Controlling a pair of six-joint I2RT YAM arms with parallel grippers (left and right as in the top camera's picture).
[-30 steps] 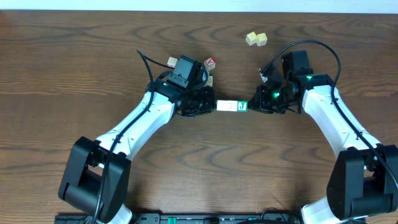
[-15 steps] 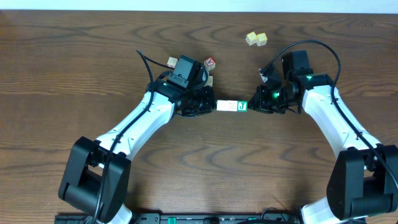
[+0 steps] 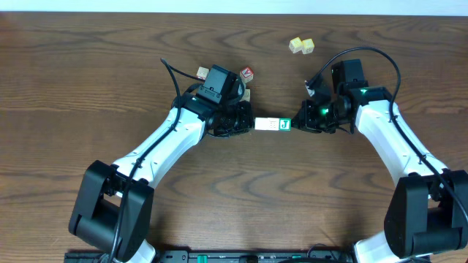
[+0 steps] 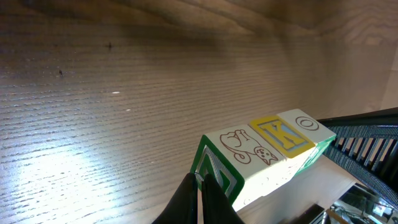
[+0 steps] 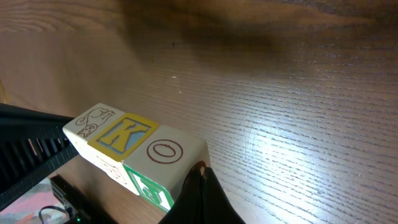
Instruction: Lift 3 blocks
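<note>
Near the middle of the overhead frame, the three blocks (image 3: 272,124) are held end to end in one short row above the dark wooden surface (image 3: 88,66). The green J block (image 3: 285,124) is at the row's right end, with two whitish ones to its left. My left claw (image 3: 250,124) meets the row's left end and my right claw (image 3: 295,125) meets its right end, so the row sits pinched between them. The row is clear of the surface. A red-faced cube (image 3: 247,74) and a cream cube (image 3: 200,72) sit in the upper middle, just beyond my left wrist. Two pale yellow cubes (image 3: 300,46) touch each other further up and to the right, well apart from the row.

Low in the left wrist frame, my left claw's fingers are together and their tip is against a green-framed end face. The row runs up and to the right from there: a cat block (image 4: 244,147), a yellow K block (image 4: 281,135) and an O block (image 4: 306,123). Bare wood grain fills the frame behind them.

Low in the right wrist frame, my right claw's fingers are likewise closed to a point, pressed on the O block's end. That block shows a green side face below. The K block and the cat block run off to the left.
</note>
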